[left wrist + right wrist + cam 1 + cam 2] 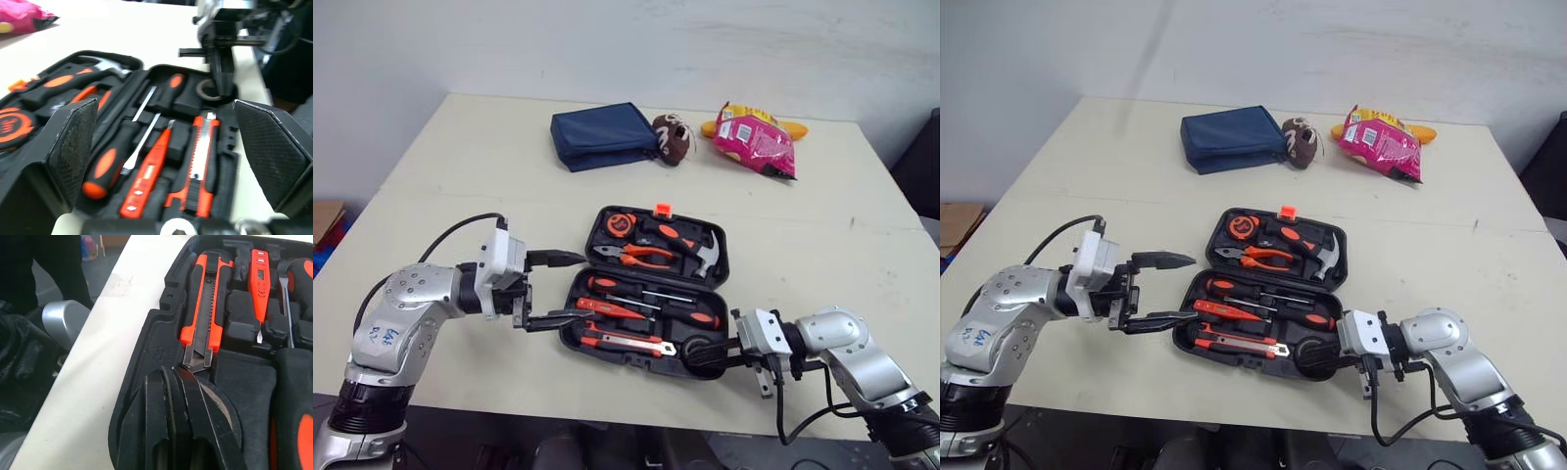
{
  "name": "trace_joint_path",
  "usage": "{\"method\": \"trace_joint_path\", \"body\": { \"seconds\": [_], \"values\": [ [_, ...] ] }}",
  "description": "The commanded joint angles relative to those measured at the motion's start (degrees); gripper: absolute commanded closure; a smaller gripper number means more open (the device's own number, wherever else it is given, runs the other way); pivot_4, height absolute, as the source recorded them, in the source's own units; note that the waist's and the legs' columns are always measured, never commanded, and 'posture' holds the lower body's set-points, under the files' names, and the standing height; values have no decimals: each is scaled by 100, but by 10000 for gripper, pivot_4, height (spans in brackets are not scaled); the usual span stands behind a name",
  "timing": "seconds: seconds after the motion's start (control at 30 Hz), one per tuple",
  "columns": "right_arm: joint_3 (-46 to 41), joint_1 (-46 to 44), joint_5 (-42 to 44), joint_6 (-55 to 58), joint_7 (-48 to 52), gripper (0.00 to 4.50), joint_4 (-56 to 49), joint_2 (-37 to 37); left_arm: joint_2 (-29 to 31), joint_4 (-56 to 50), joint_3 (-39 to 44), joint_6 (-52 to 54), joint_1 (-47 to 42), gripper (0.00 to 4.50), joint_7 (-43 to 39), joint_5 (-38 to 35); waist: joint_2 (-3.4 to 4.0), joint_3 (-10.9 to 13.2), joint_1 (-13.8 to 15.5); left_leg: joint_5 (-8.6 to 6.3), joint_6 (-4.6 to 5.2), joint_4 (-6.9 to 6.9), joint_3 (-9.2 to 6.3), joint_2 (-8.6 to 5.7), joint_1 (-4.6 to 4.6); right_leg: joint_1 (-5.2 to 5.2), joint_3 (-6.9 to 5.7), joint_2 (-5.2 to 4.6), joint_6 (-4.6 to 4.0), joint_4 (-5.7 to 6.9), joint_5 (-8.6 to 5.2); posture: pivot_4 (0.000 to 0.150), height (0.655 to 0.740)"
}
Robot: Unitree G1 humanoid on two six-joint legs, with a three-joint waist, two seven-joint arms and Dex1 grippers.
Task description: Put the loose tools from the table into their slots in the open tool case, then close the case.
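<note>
At the near right corner of the tool case (139,382), the right gripper (697,354) has its 2 fingers drawn together, tips on the black tape roll (222,406) in its round recess (whether they pinch its wall or merely press it, I cannot tell); the case lies open near the table's front edge, long axis running left to right, its lid (724,257) flat on the far side of the hinge; the left gripper (585,287) sits at the case's left end, spread wide and holding nothing, pointing along that axis; I see no loose tool outside, so closing looks next; the left gripper seems nearer the lid.
</note>
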Motion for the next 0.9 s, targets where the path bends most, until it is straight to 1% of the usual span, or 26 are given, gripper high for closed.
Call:
{"method": "trace_joint_path", "body": {
  "seconds": [0.03,0.13,0.17,0.2,0.23,0.27,0.33,0.4,0.47,0.5,0.57,0.6,0.7,0.83,0.9],
  "values": [
    [290,270,-515,-21,187,44724,996,-43,-47,-134,-37,-29,-9,0,-45,-56,-9,-16,16,-1,-1,-1,-1,0,3,4,-1,-2,-1,-2,-1,1500,7400],
    [341,257,-690,-298,224,44724,1123,-80,-66,-117,-48,-35,-22,0,-36,-8,-12,-26,79,-4,2,-3,-3,-4,5,7,-3,-10,-25,-6,-14,1500,7400],
    [277,251,-603,-344,231,44724,1056,-62,-67,-128,-53,-30,-22,0,-26,0,-13,-28,104,-4,3,-4,-4,-4,5,7,-4,-11,-30,-8,-17,1500,7400],
    [121,245,-349,-154,166,44724,811,-50,-69,-154,-49,-23,-6,0,-8,0,-14,-29,116,-5,3,-7,-4,-4,6,7,-4,-12,-35,-10,-19,1500,7400],
    [-180,187,135,239,12,44724,316,-85,-72,-170,-7,-21,48,0,50,10,-15,-29,122,-5,2,-8,-5,-4,5,7,-5,-12,-40,-10,-22,1500,7400],
    [-400,147,471,540,-98,44724,-46,-110,-74,-180,24,-20,88,0,93,17,0,-19,128,-5,2,-8,-7,-4,2,6,-6,-12,-41,-11,-23,1500,7400],
    [-804,126,1119,1196,-142,44724,-676,-347,-55,-170,78,-38,174,0,165,63,72,25,124,-2,7,-4,-10,-11,-28,-20,-16,-28,-38,-7,-21,1500,7400],
    [-1098,195,1503,1717,-103,44724,-1080,-624,-33,-176,112,-60,237,0,208,94,134,63,132,13,33,-1,-4,-21,-56,-53,-21,-43,-6,2,-3,1500,7400],
    [-1254,241,1617,1980,-134,44724,-1286,-769,-26,-177,128,-72,260,0,220,99,148,62,136,24,44,0,-5,-27,-111,-107,-25,-43,7,13,4,1500,7400],
    [-1569,280,1803,2253,-242,44724,-1379,-950,-23,-120,155,-80,240,0,236,106,143,63,134,29,39,0,-11,-25,-132,-126,-35,-38,7,16,3,1500,7400],
    [-2049,372,1859,2416,-238,44724,-1360,-1241,-15,34,185,-108,164,0,256,144,151,72,133,24,30,-1,-18,-14,-138,-127,-38,-19,4,13,-3,1500,7400],
    [-2172,408,1785,2406,-283,44724,-1277,-1285,-20,99,189,-130,132,0,270,171,154,74,133,24,28,-1,-17,-14,-140,-128,-38,-16,7,12,-4,1500,7400],
    [-2139,410,1223,2055,-442,44724,-849,-1223,-50,287,135,-197,25,0,333,317,142,76,116,22,28,2,-16,-11,-136,-121,-36,-8,10,5,-6,1500,7400],
    [-1950,32,234,1152,-952,44724,443,-836,-144,855,-113,-304,-333,0,618,859,142,83,112,23,30,11,-7,-11,-134,-119,-24,-5,23,6,2,1500,7400],
    [-1846,-10,-49,1015,-1006,45000,829,-799,-193,1193,-221,-404,-512,5748,775,1154,146,84,115,26,34,13,7,-14,-132,-122,-11,-5,30,8,6,1500,7400]
  ]
}}
